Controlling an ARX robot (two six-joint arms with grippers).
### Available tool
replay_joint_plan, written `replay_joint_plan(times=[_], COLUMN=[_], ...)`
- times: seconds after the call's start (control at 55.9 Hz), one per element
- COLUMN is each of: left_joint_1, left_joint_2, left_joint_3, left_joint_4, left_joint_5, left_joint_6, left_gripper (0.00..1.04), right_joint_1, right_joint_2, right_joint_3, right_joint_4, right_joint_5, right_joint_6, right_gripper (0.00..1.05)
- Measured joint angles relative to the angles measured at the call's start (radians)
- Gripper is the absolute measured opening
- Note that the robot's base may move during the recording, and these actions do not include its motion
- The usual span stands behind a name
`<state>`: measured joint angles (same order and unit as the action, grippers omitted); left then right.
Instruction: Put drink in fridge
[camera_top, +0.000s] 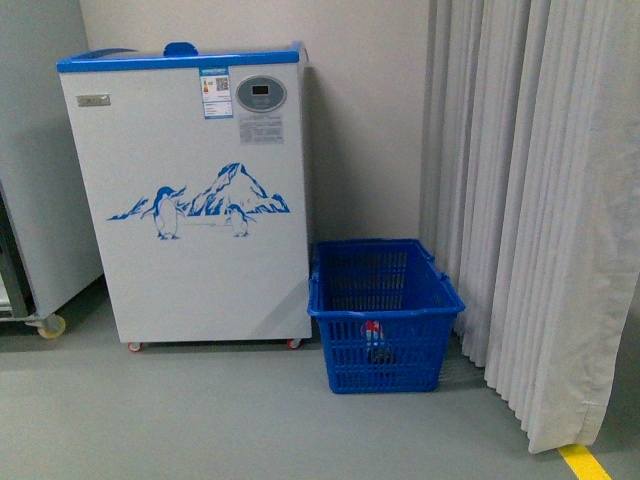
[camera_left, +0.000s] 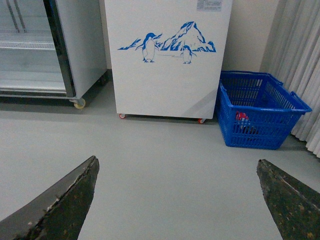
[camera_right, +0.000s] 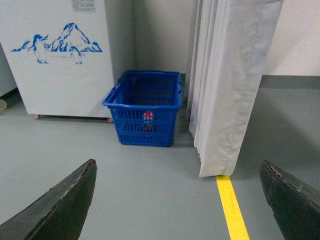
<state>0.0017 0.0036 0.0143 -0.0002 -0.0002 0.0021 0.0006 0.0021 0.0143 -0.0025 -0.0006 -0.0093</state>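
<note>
Floor (camera_top: 200, 420) was smooth grey | wall (camera_top: 370, 120) was beige | pale pleated curtain (camera_top: 540, 200) hung at right | yellow line (camera_top: 585, 462) ran under its hem | grey cabinet (camera_top: 40, 150) stood on castors, far left.

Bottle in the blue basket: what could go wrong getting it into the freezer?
The bottle sits low inside the basket, visible only through its slots; a reach from above could strike the walls or tip it over. The freezer stands much taller than the basket, and its top is shut, so the lid may need opening first. The curtain hangs close beside the basket and might snag the robot.
</note>
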Motion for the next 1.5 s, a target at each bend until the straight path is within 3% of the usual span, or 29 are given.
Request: replay_joint_plan(times=[1.503], left_joint_1=[0.000], left_joint_2=[0.000], left_joint_3=[0.000], left_joint_4=[0.000], left_joint_5=[0.000], left_joint_6=[0.000], left_gripper=[0.97], right_joint_1=[0.000], right_joint_2=[0.000], right_joint_3=[0.000], right_joint_4=[0.000], right_joint_5=[0.000], right_joint_6=[0.000], right_gripper=[0.97])
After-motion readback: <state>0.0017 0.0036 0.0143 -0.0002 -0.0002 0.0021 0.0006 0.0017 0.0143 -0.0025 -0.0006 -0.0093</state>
